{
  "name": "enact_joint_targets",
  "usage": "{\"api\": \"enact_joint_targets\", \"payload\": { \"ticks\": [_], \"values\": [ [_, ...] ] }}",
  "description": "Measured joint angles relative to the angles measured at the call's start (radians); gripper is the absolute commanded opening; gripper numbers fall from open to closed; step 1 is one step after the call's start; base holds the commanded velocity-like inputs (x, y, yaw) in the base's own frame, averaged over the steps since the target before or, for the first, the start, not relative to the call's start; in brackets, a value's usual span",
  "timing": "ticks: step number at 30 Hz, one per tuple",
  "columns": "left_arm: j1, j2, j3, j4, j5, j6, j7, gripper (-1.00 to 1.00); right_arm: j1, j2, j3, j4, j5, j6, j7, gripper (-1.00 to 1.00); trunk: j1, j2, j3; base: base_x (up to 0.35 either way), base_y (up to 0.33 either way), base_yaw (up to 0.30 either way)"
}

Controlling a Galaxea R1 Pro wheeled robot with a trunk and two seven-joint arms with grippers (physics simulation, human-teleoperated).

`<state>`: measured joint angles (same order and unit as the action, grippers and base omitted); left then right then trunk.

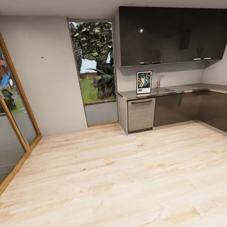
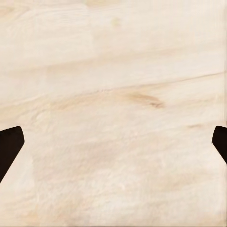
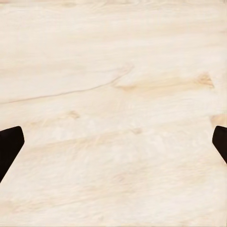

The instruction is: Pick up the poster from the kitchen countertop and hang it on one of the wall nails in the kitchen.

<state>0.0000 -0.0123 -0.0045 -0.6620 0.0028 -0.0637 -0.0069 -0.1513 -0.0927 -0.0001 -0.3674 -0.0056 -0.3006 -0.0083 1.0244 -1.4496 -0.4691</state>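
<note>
Poster upright on kitchen countertop, just beside tap. Likely stiff, light frame; grip side edges. Left gripper & right gripper: both spread, empty.

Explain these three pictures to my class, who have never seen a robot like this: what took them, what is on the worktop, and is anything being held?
This is a simulated wheeled robot with two arms, each ending in a two-fingered gripper. The large picture comes from a camera on its head, looking across a kitchen. The poster stands upright on the countertop, against the wall, just left of the sink and tap. A small dark dot on the grey wall may be a nail, but it is too small to be sure. The other two pictures come from cameras on the wrists, looking along the fingers at the wooden floor. The left gripper and right gripper show dark fingertips at the picture edges, wide apart, with nothing between them. Nothing is held.
</note>
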Motion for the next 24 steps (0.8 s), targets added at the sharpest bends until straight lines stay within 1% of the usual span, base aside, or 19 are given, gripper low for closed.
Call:
{"api": "enact_joint_targets", "payload": {
  "ticks": [24],
  "values": [
    [0.000, 0.000, 0.000, 0.000, 0.000, 0.000, 0.000, 1.00, 0.000, 0.000, 0.000, 0.000, 0.000, 0.000, 0.000, 1.00, 0.000, 0.000, 0.000, 0.315, -0.154, 0.000]
  ]
}}
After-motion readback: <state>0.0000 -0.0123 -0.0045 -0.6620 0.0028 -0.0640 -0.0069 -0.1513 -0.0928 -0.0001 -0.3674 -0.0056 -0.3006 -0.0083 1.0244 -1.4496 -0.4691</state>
